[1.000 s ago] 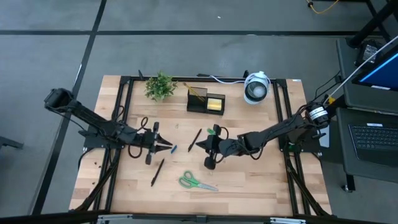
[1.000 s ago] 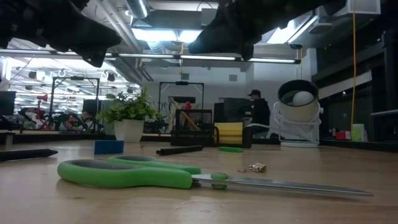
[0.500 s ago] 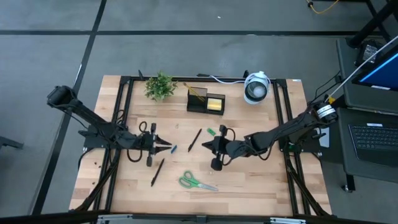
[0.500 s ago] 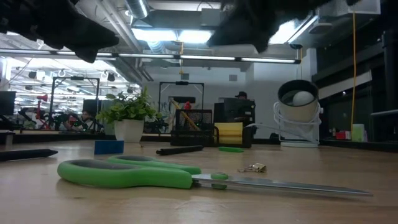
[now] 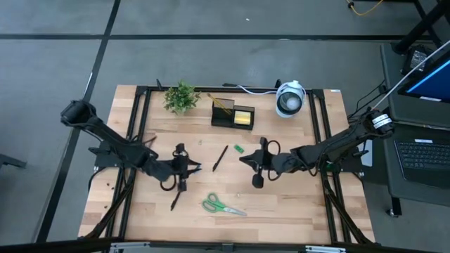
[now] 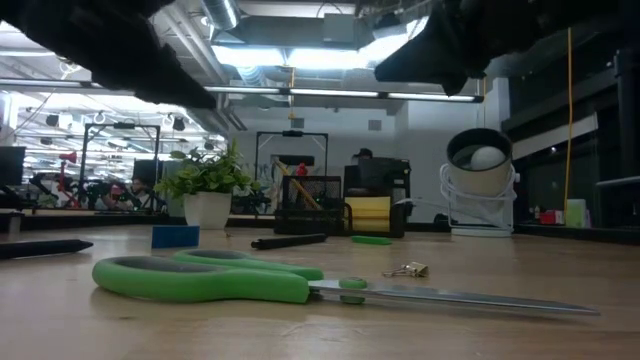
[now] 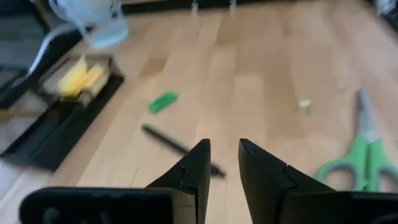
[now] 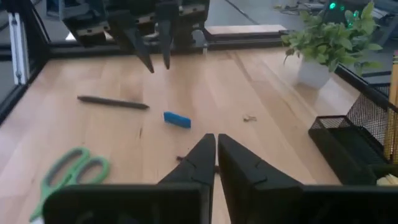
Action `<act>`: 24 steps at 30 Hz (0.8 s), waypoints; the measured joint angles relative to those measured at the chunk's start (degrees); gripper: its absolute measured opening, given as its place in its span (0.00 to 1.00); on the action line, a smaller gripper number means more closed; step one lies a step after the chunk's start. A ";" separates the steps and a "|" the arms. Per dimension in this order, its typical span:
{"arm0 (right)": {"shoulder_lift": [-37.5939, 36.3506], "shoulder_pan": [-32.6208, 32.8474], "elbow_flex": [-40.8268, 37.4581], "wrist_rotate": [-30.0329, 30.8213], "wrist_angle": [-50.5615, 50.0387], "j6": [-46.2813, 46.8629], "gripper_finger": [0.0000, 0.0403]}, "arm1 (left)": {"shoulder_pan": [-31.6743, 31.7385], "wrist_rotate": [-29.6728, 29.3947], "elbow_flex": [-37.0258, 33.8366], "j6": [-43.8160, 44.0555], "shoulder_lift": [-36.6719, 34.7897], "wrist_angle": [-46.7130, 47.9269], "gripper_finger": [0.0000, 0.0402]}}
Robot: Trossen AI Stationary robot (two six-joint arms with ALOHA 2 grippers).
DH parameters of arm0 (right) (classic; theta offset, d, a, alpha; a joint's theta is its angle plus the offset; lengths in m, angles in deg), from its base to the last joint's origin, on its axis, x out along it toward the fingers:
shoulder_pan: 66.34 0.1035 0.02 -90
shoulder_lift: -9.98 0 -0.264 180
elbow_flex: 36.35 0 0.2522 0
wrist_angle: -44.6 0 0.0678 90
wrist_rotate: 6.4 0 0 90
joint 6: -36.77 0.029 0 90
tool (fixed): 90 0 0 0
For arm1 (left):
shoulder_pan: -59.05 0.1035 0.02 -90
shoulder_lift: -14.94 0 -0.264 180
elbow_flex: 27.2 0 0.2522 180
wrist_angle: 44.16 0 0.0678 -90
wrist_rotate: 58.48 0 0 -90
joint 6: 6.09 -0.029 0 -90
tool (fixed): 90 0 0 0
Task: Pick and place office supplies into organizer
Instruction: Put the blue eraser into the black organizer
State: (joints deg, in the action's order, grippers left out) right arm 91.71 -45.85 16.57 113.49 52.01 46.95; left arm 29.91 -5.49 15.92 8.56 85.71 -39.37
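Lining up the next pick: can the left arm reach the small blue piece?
Probably yes: the left gripper hangs in the air above the small flat blue piece, jaws apart.

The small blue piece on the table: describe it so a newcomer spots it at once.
Start at the left gripper in the high view. The blue piece lies flat on the wooden table right at its tips. It is the only blue item, stubbier than the pens.

I could make out no writing, label, brand or number on anything; whatever signs may have hung in the room behind were too far off to read.
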 joint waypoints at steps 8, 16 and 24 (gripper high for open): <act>0.00 -1.10 -0.15 0.00 -0.17 -3.31 0.06 | -0.25 4.13 11.14 10.79 6.14 18.34 0.25; 0.00 -1.16 -0.18 -0.04 -4.61 -3.28 0.06 | 0.42 5.58 15.65 22.70 10.82 30.51 0.32; 0.00 -1.16 -0.18 -0.04 -5.05 -4.61 0.06 | 4.12 9.74 15.69 33.13 14.80 31.59 0.33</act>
State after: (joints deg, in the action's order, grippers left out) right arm 91.71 -47.01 16.39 113.45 46.96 42.34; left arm 34.03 4.26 31.62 41.70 100.52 -7.78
